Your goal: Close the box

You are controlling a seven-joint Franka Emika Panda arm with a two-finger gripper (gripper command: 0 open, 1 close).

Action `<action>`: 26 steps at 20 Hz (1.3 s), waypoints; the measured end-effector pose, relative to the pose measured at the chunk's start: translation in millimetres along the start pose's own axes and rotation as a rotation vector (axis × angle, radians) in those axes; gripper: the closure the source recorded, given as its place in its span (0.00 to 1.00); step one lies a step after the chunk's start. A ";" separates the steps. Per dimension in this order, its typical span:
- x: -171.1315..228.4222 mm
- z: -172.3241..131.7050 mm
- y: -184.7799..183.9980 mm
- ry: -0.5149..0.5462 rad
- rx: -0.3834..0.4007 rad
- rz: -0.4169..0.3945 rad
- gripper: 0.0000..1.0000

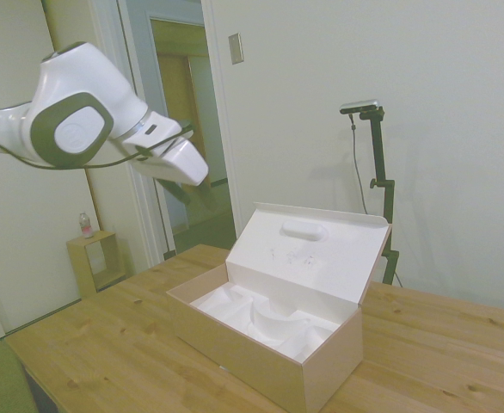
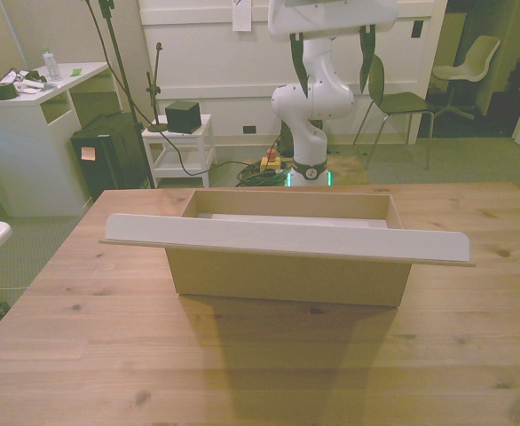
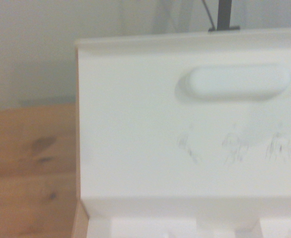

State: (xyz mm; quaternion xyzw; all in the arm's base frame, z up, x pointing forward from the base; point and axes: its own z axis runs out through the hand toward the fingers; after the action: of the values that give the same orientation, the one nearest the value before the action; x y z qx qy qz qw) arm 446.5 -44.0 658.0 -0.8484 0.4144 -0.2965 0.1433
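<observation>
Box (image 1: 265, 344) sits open near the middle of the table (image 1: 106, 344), its long side across the front view. The lid (image 1: 308, 254) stands raised on its hinge, leaning back away from the arm, white inner face toward the gripper (image 1: 192, 191). On that face is a raised oval (image 1: 304, 230), with faint grey marks just below it; the wrist view shows the same oval (image 3: 237, 81) and marks close up, slightly blurred. Inside the box lies a white moulded insert (image 1: 265, 314). In the front view the lid's edge (image 2: 287, 238) runs as a long pale strip across the tan box wall (image 2: 287, 273), reaching past it on both sides. The gripper hangs high above the table, on the arm's side of the box and well clear of it, touching nothing. Its two dark fingers (image 2: 299, 64) point downward and stand wide apart in the front view, with nothing between them. A small wooden shelf (image 1: 95, 261) stands on the floor by the doorway.
</observation>
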 end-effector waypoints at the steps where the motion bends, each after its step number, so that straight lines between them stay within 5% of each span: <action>1: 10.3 3.4 -8.4 0.014 0.011 0.002 0.00; 8: 79.8 38.4 -50.5 0.068 0.020 0.015 0.00; 20: 179.1 87.9 -61.3 0.090 -0.017 0.074 0.00; 26: 200.0 163.0 -67.9 0.073 -0.065 0.067 0.00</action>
State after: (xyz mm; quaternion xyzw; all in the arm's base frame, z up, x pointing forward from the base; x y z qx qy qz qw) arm 685.9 -160.2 640.4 -0.8267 0.4572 -0.3088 0.1101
